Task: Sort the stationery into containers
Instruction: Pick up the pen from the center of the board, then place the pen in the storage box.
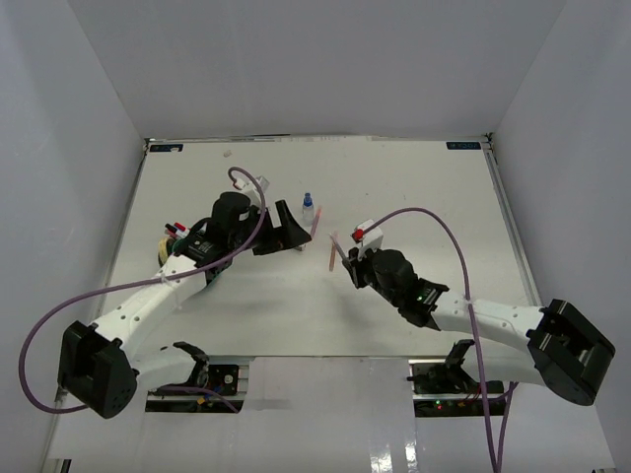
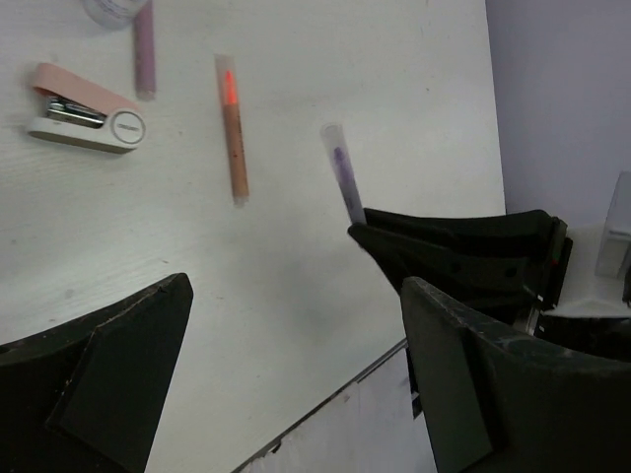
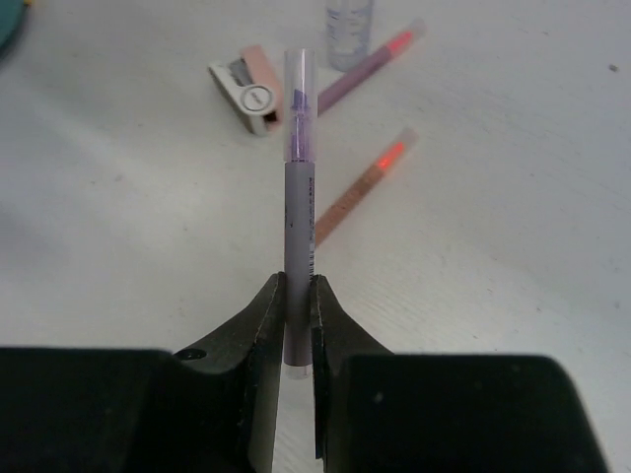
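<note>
Right jaws clamped on one end of purple marker [image 3: 299, 197], clear cap pointing away. Left jaws spread wide, holding nothing. Pink stapler [image 3: 251, 89], orange-tipped marker [image 3: 360, 187] lying on tabletop [image 3: 493, 296].

The left arm [image 1: 148, 301] and right arm [image 1: 493, 320] are white. The left gripper [image 1: 293, 229] and right gripper [image 3: 298, 315] are black. Each cable [image 1: 424, 210] is purple.

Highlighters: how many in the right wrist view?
3. A purple-tipped highlighter is clamped in the right claw; an orange highlighter lies on the table just beyond; a lilac highlighter lies farther back by the bottle. Others may sit outside this view.
</note>
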You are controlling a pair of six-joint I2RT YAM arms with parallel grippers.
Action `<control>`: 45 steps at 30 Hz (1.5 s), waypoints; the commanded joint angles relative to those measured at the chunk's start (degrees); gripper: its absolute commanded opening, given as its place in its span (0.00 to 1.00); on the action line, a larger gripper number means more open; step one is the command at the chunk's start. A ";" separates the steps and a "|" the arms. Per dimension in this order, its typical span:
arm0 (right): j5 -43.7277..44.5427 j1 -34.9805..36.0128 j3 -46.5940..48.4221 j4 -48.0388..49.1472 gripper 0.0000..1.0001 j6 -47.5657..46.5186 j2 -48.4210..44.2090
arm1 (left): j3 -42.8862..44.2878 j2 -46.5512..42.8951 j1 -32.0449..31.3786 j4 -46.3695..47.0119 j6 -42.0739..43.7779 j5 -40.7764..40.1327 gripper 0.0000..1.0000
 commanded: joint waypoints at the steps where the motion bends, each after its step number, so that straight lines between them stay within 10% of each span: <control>1: -6.83 2.33 -2.71 11.53 0.14 -3.50 -2.33 | 3.68 2.98 -5.20 1.54 -4.14 -3.76 0.98; 12: -11.77 6.37 -4.47 19.80 0.14 -3.41 -2.86 | 8.78 11.16 -12.59 1.63 -5.73 -9.66 0.85; 23: -10.71 6.37 -5.62 21.39 0.19 -2.89 -3.39 | 9.66 11.78 -13.39 1.72 -5.90 -8.96 0.29; 29: -9.05 6.29 -5.88 21.30 0.38 -2.36 -3.65 | 9.04 10.99 -13.47 1.72 -5.91 -9.04 0.13; 36: -7.38 6.29 -5.80 19.55 0.93 -2.27 -4.96 | 8.34 7.83 -13.39 -2.22 -4.41 -18.59 0.07; 45: -6.32 6.29 -6.24 18.40 0.98 -2.18 -5.41 | 5.27 -5.69 -4.79 -15.23 -3.53 -36.45 0.02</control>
